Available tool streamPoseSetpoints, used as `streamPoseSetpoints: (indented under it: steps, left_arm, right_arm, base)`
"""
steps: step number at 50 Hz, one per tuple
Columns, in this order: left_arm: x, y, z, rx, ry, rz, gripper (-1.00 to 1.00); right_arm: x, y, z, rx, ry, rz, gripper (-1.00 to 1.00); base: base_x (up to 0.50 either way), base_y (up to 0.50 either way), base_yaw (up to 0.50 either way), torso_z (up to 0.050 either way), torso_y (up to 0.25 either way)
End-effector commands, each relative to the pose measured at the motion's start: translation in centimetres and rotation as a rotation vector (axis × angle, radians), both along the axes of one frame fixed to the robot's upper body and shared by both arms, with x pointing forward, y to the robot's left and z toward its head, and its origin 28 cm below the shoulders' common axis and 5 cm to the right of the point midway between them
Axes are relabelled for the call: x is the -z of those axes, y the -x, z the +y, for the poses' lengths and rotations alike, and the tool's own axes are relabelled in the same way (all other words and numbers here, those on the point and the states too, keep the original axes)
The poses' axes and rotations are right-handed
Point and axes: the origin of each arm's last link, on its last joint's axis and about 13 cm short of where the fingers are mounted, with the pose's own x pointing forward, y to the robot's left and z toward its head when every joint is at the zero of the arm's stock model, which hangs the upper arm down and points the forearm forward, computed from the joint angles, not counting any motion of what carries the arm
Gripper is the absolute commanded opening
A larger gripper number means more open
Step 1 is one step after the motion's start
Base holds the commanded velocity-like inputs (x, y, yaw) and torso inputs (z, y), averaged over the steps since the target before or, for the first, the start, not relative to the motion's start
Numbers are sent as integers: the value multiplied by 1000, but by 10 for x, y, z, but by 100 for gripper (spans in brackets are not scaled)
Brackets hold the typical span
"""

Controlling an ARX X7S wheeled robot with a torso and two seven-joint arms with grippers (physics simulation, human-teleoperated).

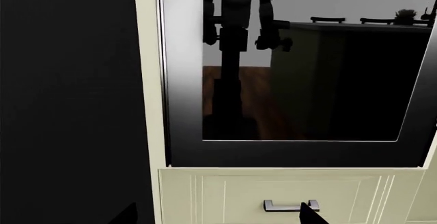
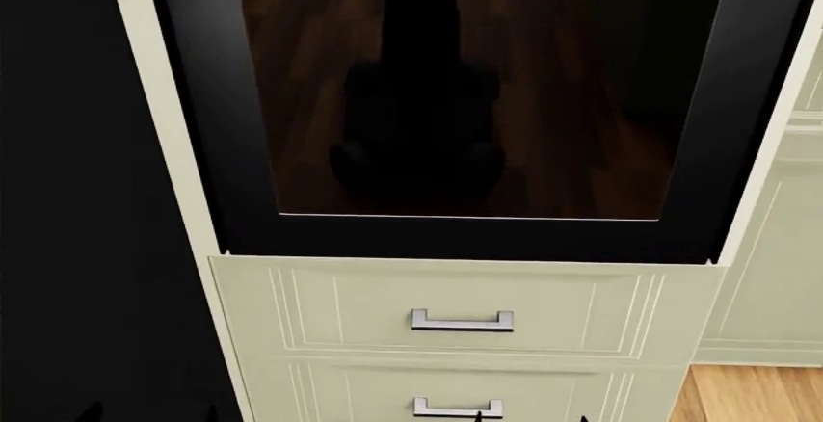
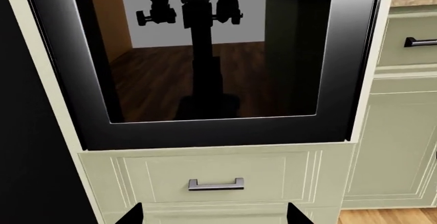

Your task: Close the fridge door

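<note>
I cannot make out the fridge door as such. A plain black surface point(image 2: 91, 200) fills the left side of every view and shows no handle, edge or lining. My left gripper point(image 1: 220, 218) is open, with only its two dark fingertips point(image 1: 312, 215) showing. One tip lies before a drawer handle point(image 1: 290, 205), the other before the black surface point(image 1: 68, 101). My right gripper point(image 3: 215, 217) is also open. Its fingertips point(image 3: 131, 215) stand apart in front of the cream drawers, and nothing is between them.
A black oven door with a dark glass window point(image 2: 464, 85) sits in a cream cabinet column and mirrors the robot. Below it are cream drawers with silver handles point(image 2: 462, 321) point(image 3: 216, 184). More cream cabinets point(image 3: 399, 132) and wood floor point(image 2: 758, 393) are at the right.
</note>
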Motion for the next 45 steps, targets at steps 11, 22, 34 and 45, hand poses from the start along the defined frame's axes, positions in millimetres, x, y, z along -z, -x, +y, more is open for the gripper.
streamPoseSetpoints:
  steps: [11, 22, 34, 45]
  left_arm:
    - [0, 0, 1, -2, 1, -2, 100]
    - [-1, 0, 1, -2, 1, -3, 100]
    - [-1, 0, 1, -1, 1, -4, 100]
    - [-1, -1, 1, -1, 0, -4, 100]
  right_arm:
    - [-1, 0, 0, 3, -6, -1, 100]
    - [-1, 0, 0, 4, -8, -1, 100]
    - [-2, 0, 1, 3, -8, -3, 100]
    - [-2, -1, 1, 3, -9, -7, 100]
  base:
    - [500, 0, 0, 0, 0]
    - [500, 0, 0, 0, 0]
    - [500, 0, 0, 0, 1]
    - [500, 0, 0, 0, 0]
